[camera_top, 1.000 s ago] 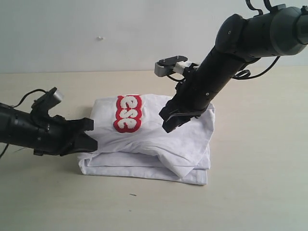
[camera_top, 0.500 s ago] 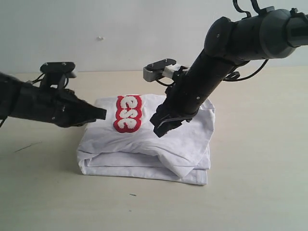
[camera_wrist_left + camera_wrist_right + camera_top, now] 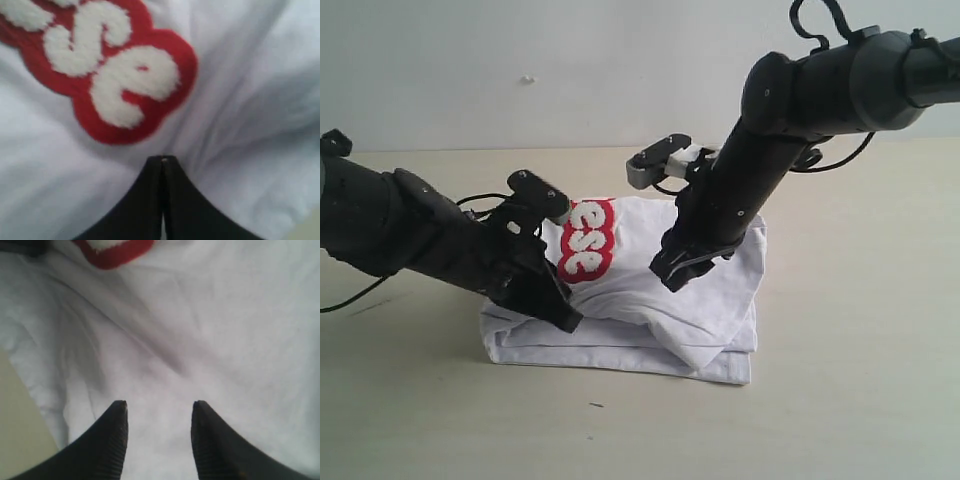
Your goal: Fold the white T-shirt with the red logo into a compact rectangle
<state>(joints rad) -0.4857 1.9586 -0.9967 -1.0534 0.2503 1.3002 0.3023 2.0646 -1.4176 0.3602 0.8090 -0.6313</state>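
Honestly, the white T-shirt (image 3: 715, 335) looked most of the way there: a squat stack of layers in the middle of the table (image 3: 860, 400), with the front edges a bit uneven and the top layer rumpled. Thin cotton like that was light and floppy with no stiffness at all, so I'd guess any pull would drag just one layer and wrinkle the rest. The best place to take hold seemed to be a doubled fold edge or a corner, not the flat middle. The left gripper (image 3: 563, 318) was at the front left of the stack, jaws pressed fully together. Its tip was against the cloth just beside the red logo (image 3: 586, 238), with nothing visibly pinched. Further back, the right gripper (image 3: 673, 276) hung over the top layer with its jaws parted and empty.
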